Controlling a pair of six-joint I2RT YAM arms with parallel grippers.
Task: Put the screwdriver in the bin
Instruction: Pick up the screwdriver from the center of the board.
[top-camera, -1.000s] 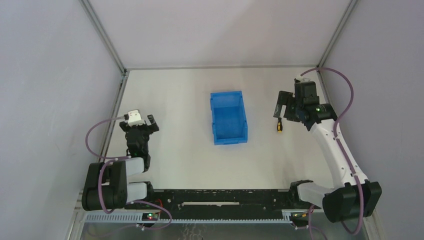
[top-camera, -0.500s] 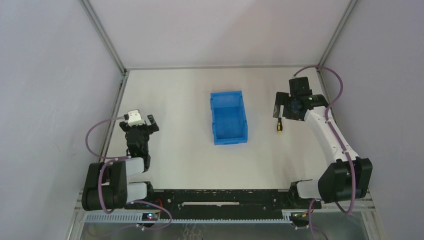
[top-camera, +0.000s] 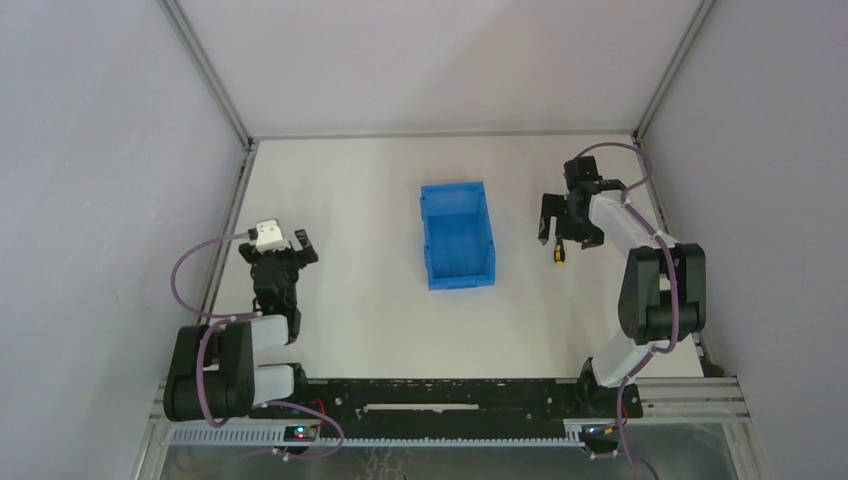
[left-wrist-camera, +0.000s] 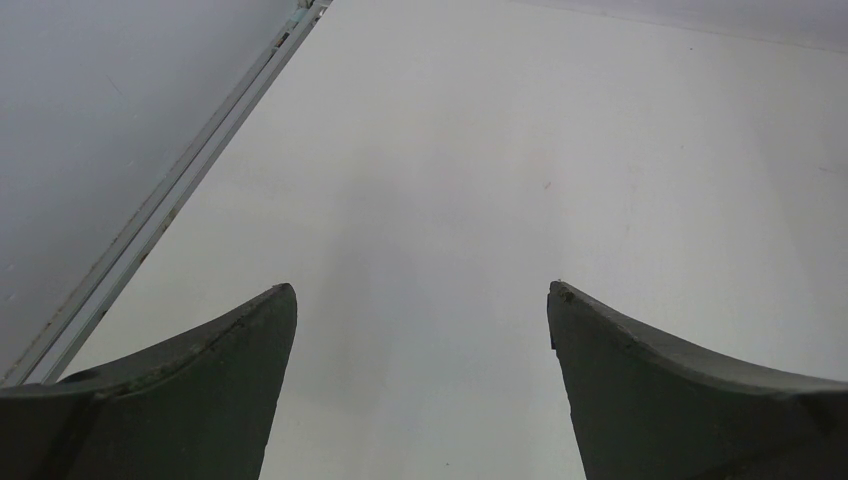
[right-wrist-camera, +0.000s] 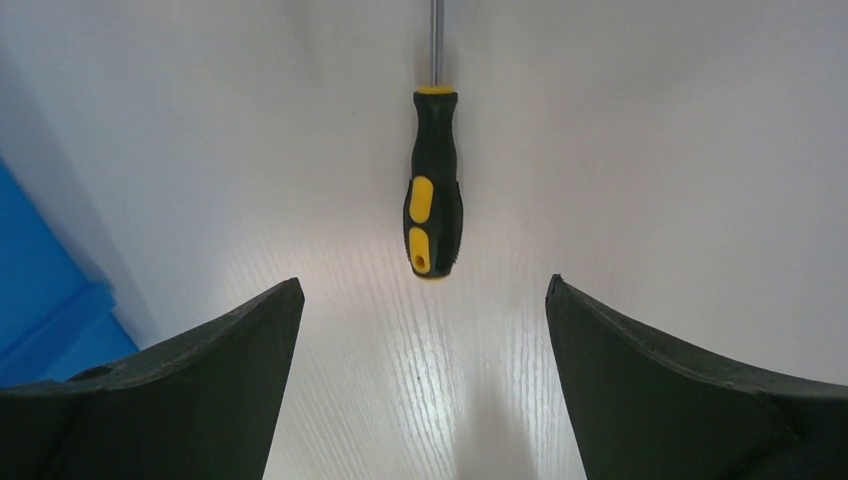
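While the right arm folds upright, its gripper lines up over the screwdriver

Over the last second, the right gripper (right-wrist-camera: 423, 282) shifted a little toward the bin. The arm behind it drew its elbow in from the near right corner and now stands almost over its base. The jaws are spread wide and hold nothing. In the wrist view the screwdriver (right-wrist-camera: 433, 200) lies between them, flat on the table (top-camera: 350, 250). Its handle butt faces the camera, its shaft points away, and neither finger touches it. It has not moved. Judged from this, the reach is nearly done, and the step in hand is the descent and closing on the handle; nothing is lifted yet. Left of the tool and clearly apart from it stands the bin (top-camera: 458, 240), unmoved and with nothing inside. At the table's left side, well apart, the left gripper (left-wrist-camera: 420, 290) sits spread and idle, unchanged. Count: one screwdriver, one bin, two grippers, neither gripping anything.
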